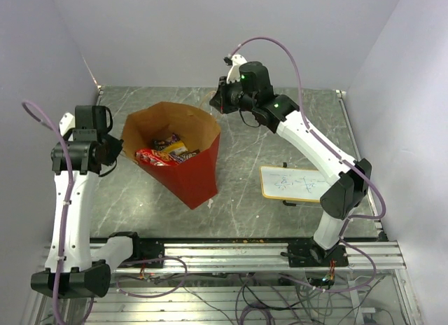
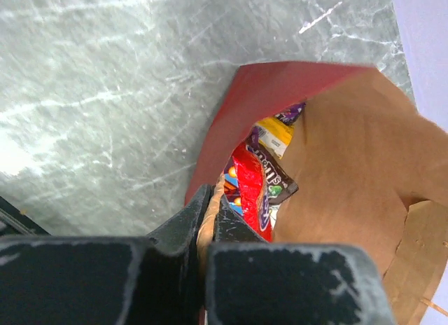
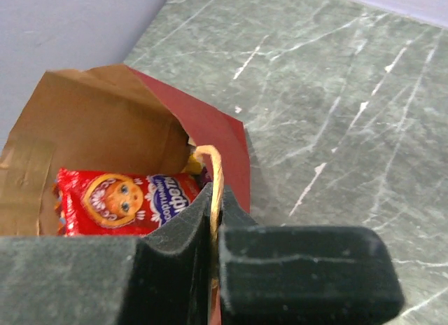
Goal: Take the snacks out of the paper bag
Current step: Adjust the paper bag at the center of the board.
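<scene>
the work stood at its first step, as i judged it: the paper bag [image 1: 190, 181] was held open, but no snack was out. the snacks [image 1: 168, 151] all lay inside the bag, low against its brown inner wall. among them were a flat red packet [image 3: 119, 199], a yellow one [image 2: 276, 132] and a dark brown one [image 2: 278, 179]. none lay on the table [image 1: 245, 199].

the left gripper [image 2: 210, 199] was pressed together on the left rim of the bag, with a tan strip of paper between its fingers. i could not tell if this strip was the rim itself or a handle. the right gripper [image 3: 213, 199] was pinching the thin loop handle [image 3: 215, 167] at the far right side of the rim. between the two the mouth was stretched wide and turned upward, and the bag leaned with its red bottom toward the near edge.

the left arm rose straight from its base and bent at the elbow toward the bag. the right arm reached long and slanted across the table, over the white board [image 1: 297, 183], with its wrist bent down at the rim.

i think the next move needed one gripper to let go and go down for a packet while the other kept the mouth open, or else both had to tip the bag over. the slack paper could fold shut if one side were released.
</scene>
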Action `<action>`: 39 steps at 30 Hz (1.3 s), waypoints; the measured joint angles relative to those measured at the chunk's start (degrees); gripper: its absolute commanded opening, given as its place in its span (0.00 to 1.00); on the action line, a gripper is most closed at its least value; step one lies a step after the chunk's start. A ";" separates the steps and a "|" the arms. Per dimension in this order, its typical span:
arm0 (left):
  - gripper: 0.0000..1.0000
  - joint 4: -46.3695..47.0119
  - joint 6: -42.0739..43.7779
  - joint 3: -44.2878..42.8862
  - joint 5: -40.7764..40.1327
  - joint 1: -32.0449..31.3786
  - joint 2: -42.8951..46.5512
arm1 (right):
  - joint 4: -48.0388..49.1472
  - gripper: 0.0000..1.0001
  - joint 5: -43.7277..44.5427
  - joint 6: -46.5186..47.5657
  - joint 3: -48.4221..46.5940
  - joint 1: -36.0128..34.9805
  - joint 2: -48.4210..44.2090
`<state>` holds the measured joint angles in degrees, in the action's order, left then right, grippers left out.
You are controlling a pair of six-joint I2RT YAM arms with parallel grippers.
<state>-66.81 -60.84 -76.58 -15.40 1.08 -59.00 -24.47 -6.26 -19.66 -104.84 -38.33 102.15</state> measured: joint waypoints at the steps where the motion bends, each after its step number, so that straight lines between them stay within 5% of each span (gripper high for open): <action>1: 0.07 -0.50 1.38 -1.75 -0.48 0.00 -0.79 | -0.28 0.01 -0.85 -0.07 -0.42 0.00 0.00; 13: 0.07 -5.40 15.04 -23.78 -5.16 4.15 -14.56 | 1.05 0.00 -4.96 -6.54 0.44 -10.23 0.59; 20: 0.07 -3.34 23.98 -29.86 0.44 5.86 -19.80 | 10.32 0.00 -3.80 -17.70 13.44 -16.13 0.02; 31: 0.07 12.33 25.00 -3.15 29.94 6.27 -6.01 | 15.28 0.00 -7.15 -20.44 25.40 -17.88 -3.50; 39: 0.07 15.85 24.39 -1.36 41.22 6.27 -0.48 | 15.78 0.06 -8.66 -18.27 31.74 -19.43 -9.38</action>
<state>-50.96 -36.45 -77.93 25.82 7.35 -59.48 -8.69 -14.92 -37.93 -73.10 -57.76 92.77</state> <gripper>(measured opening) 0.075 0.016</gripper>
